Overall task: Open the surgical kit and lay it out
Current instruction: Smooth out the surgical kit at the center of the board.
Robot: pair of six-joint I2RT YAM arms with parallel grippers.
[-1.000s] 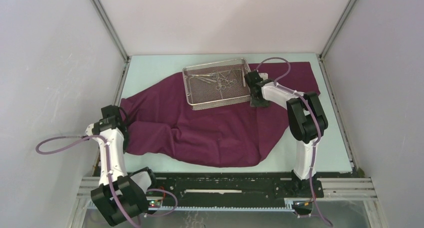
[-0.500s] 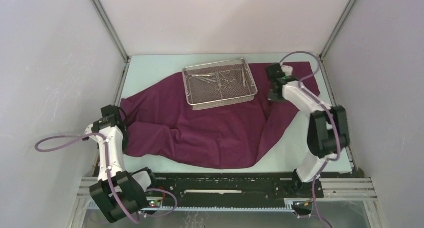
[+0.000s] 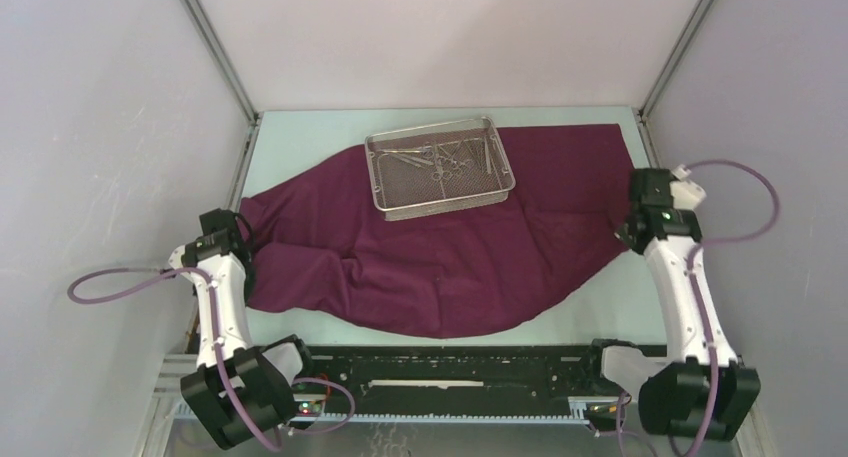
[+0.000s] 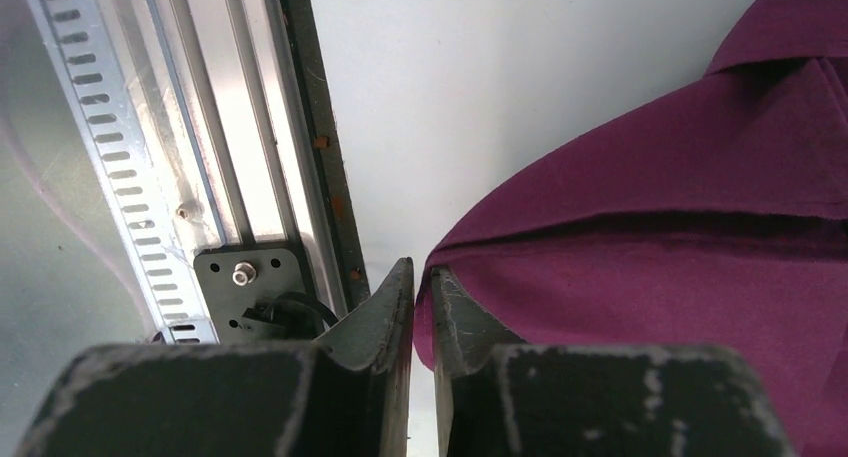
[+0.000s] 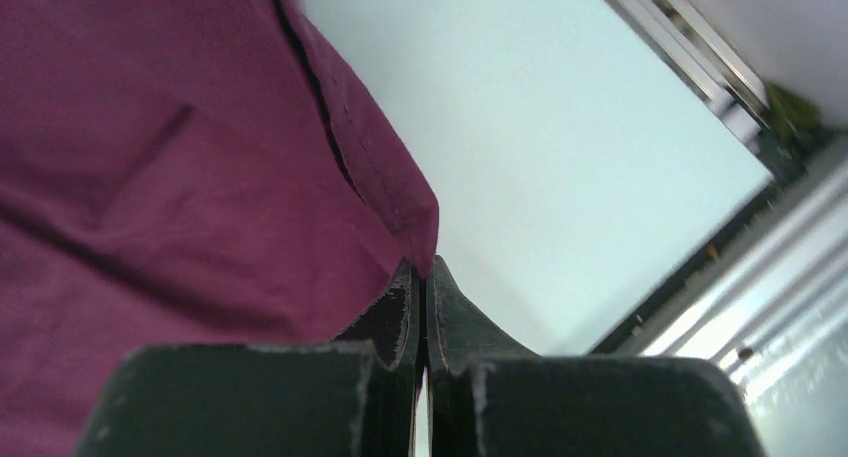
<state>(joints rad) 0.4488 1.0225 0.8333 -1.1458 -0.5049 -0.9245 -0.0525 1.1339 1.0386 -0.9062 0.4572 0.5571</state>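
Note:
The maroon-purple cloth wrap lies spread across the table. The silver wire-mesh tray sits on its far part, with thin steel scissors and forceps inside. My left gripper is at the wrap's left edge, its jaws shut on a cloth corner. My right gripper is at the wrap's right side, shut on a cloth corner that it holds out toward the right table edge. The wrap fills part of both wrist views.
The pale table top shows bare at the far left and along the right edge. Aluminium frame rails run close beside the left gripper, and a rail lies near the right one. Enclosure walls surround the table.
My right gripper has swung from beside the tray out to the right and nearer, pulling the wrap's right corner with it and spreading the cloth. The left arm has not moved.

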